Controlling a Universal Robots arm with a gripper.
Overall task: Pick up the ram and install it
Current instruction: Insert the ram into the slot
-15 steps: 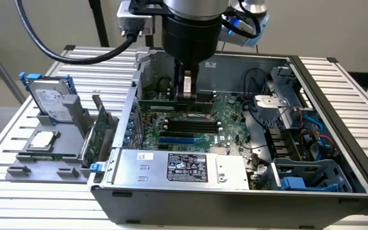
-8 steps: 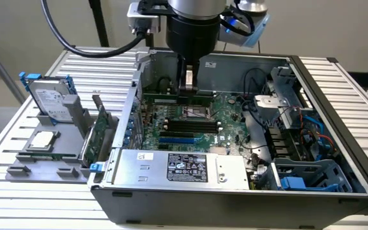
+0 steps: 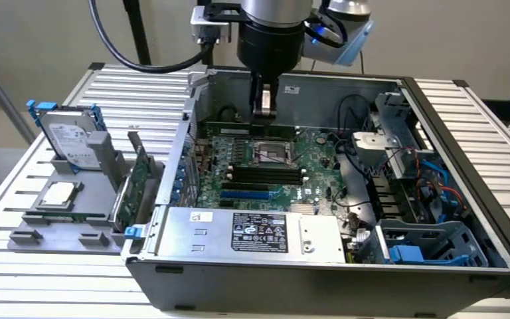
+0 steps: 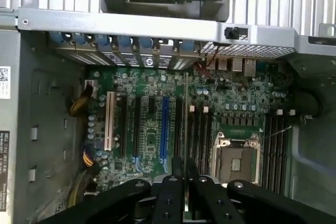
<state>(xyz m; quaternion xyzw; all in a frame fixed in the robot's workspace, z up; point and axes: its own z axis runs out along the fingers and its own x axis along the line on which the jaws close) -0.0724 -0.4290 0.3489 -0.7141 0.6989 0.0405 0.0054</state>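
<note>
I see gripper [image 3: 264, 109] jaws pinching ram [image 3: 237, 127], 12 o'clock of CPU socket [image 3: 273, 151] | power supply label [image 3: 259, 232]: print unreadable | ram's chips: can't make out

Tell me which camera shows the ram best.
The exterior view: the ram shows its long green side, gripped in the claw above the motherboard. The wrist view sees the ram edge-on, a thin line.
</note>
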